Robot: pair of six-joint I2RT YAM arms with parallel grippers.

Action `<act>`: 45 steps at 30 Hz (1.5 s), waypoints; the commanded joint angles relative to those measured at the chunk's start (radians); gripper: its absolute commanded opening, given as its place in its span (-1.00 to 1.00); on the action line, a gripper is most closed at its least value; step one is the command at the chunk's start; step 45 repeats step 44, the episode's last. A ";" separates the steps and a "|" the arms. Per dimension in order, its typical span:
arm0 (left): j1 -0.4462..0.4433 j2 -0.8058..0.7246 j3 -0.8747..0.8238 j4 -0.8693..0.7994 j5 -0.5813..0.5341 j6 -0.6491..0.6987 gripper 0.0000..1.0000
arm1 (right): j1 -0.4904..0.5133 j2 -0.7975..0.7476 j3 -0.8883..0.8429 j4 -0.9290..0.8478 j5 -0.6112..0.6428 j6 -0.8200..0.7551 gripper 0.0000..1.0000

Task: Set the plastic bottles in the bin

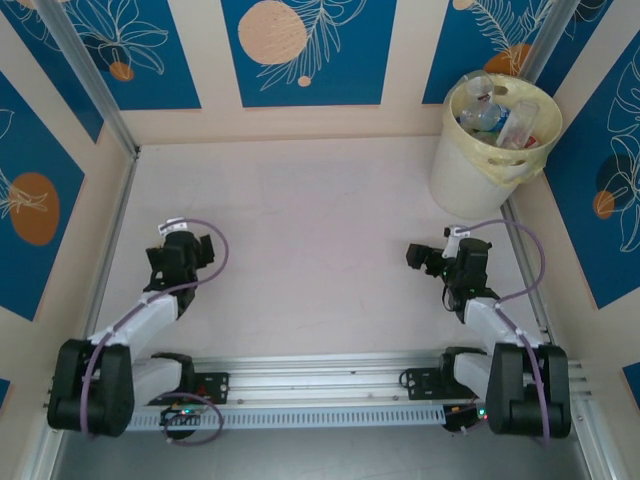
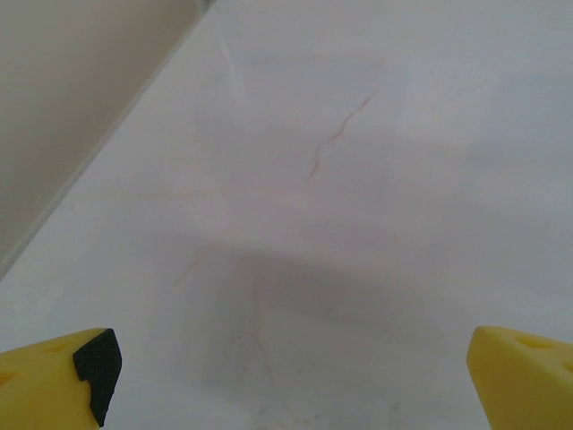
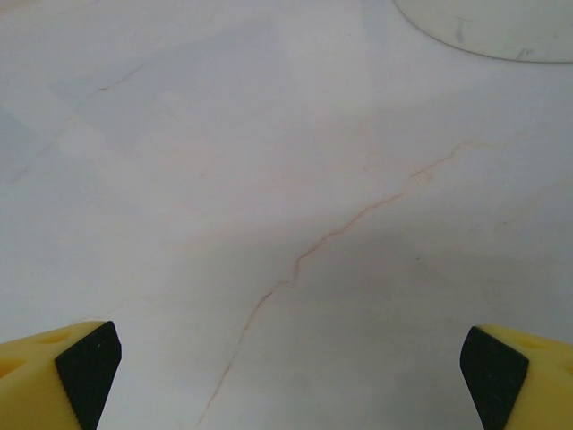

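The bin (image 1: 478,185) stands in the far right corner of the pale veined bench (image 1: 300,220), against the blue-panelled walls (image 1: 310,45). The plastic bottles (image 1: 497,113) lie heaped inside it, tilted at mixed angles, and one clear bottle (image 1: 518,125) leans steeply with its long axis nearly upright. The left tool (image 2: 291,372) hangs over bare bench at near left, fingers spread wide and holding nothing. The right tool (image 3: 286,376) is equally wide and empty, near the bin's base.

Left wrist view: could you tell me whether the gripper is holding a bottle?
No, the left gripper is open, with table showing between its fingers.
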 commanded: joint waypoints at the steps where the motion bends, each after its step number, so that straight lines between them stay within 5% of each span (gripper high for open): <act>1: 0.033 0.120 0.002 0.185 0.176 0.066 1.00 | -0.010 0.072 0.057 0.137 -0.056 -0.012 0.99; 7: 0.032 0.248 0.014 0.429 0.280 0.174 1.00 | 0.016 0.182 0.089 0.262 -0.069 -0.020 0.99; 11: 0.033 0.411 -0.103 0.821 0.410 0.230 1.00 | 0.046 0.219 0.087 0.341 -0.021 -0.047 0.99; 16: 0.016 0.381 -0.039 0.643 0.201 0.170 1.00 | 0.067 0.279 0.062 0.501 0.053 -0.099 0.99; 23: 0.012 0.384 -0.039 0.651 0.198 0.174 1.00 | 0.085 0.384 -0.077 0.843 0.042 -0.129 0.98; 28: 0.012 0.386 -0.039 0.652 0.209 0.176 1.00 | 0.093 0.433 0.127 0.506 0.072 -0.123 0.99; 45: 0.014 0.387 -0.034 0.646 0.241 0.189 1.00 | 0.093 0.437 0.113 0.537 0.095 -0.116 0.99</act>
